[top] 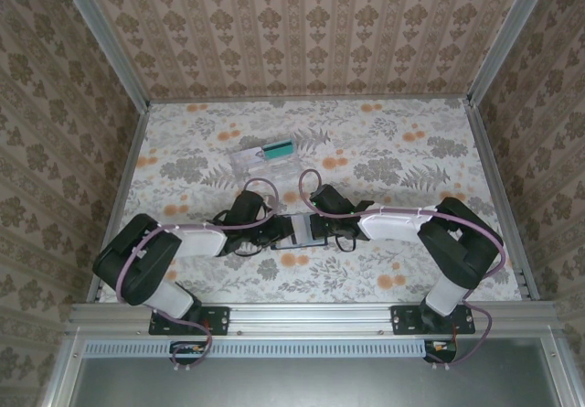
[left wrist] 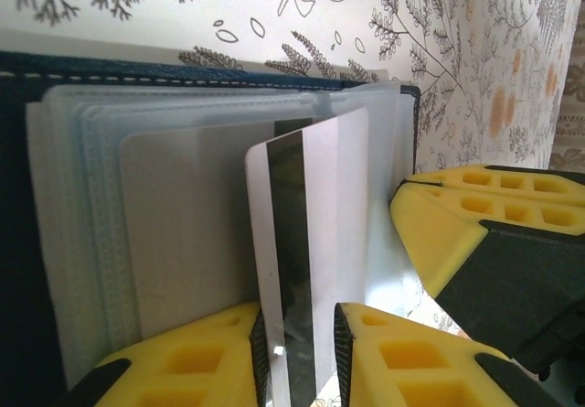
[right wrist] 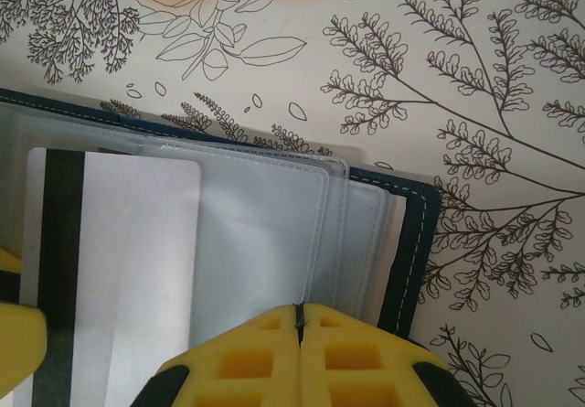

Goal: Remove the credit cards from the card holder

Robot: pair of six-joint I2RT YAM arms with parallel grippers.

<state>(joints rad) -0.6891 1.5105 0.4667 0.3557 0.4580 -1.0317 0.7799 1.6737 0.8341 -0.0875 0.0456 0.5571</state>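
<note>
The card holder [top: 302,230] lies open on the table between both arms, its navy edge [left wrist: 183,76] and clear sleeves showing. A pale credit card [left wrist: 311,242] with a dark stripe stands partly out of a sleeve. It sits tilted between the fingers of my left gripper [left wrist: 292,326], which are slightly open, and it rests against the left pad. In the right wrist view the same credit card [right wrist: 119,242] lies over the left sleeves. My right gripper [right wrist: 299,314] is shut on the edge of a clear sleeve of the card holder [right wrist: 411,242].
A clear plastic box [top: 251,158] with a teal card [top: 277,149] in it stands on the floral tablecloth behind the grippers. Patterned walls close in the table at the back and on both sides.
</note>
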